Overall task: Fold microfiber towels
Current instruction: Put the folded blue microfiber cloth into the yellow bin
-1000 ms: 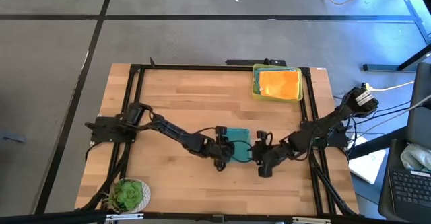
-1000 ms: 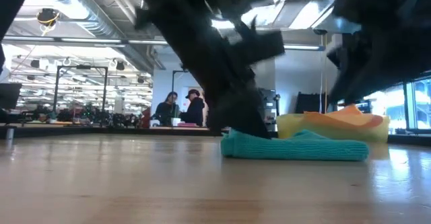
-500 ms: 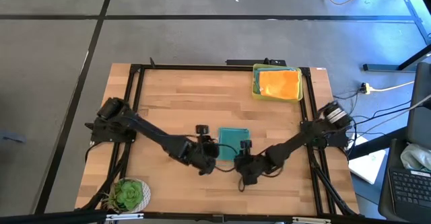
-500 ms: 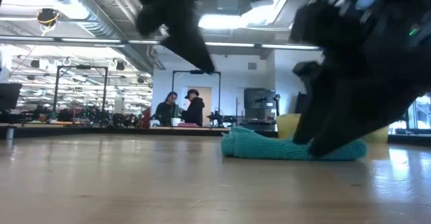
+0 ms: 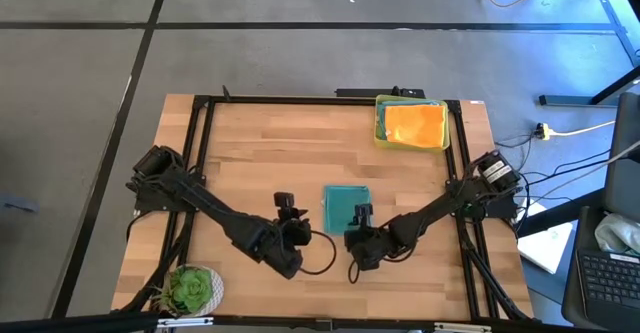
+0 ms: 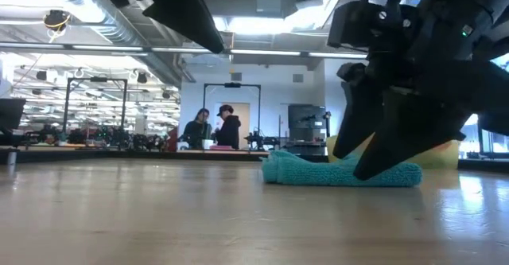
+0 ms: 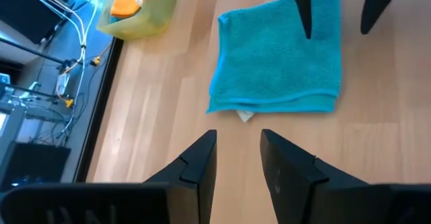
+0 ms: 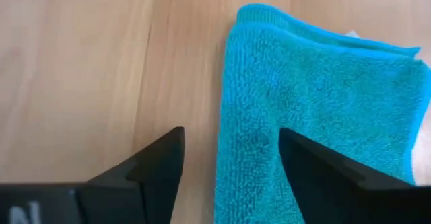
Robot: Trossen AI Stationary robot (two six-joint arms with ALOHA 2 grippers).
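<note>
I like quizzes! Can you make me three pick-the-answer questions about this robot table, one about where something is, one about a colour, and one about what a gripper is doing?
1. Where is the yellow tray?
A. At the table's far right corner
B. In the table's middle
C. Beside the plant

2. What colour is the folded towel in the middle of the table?
A. Orange
B. Teal
C. Pink

3. What is the right gripper doing?
A. Lifting the towel high in the air
B. Clamped on the tray
C. Open, at the towel's edge

Answers:
1. A, the high view shows the tray at the far right corner, with an orange towel in it.
2. B, the high view, the low view and both wrist views show it teal.
3. C, the right wrist view shows the fingers spread apart, and the towel lies flat on the table.
</note>
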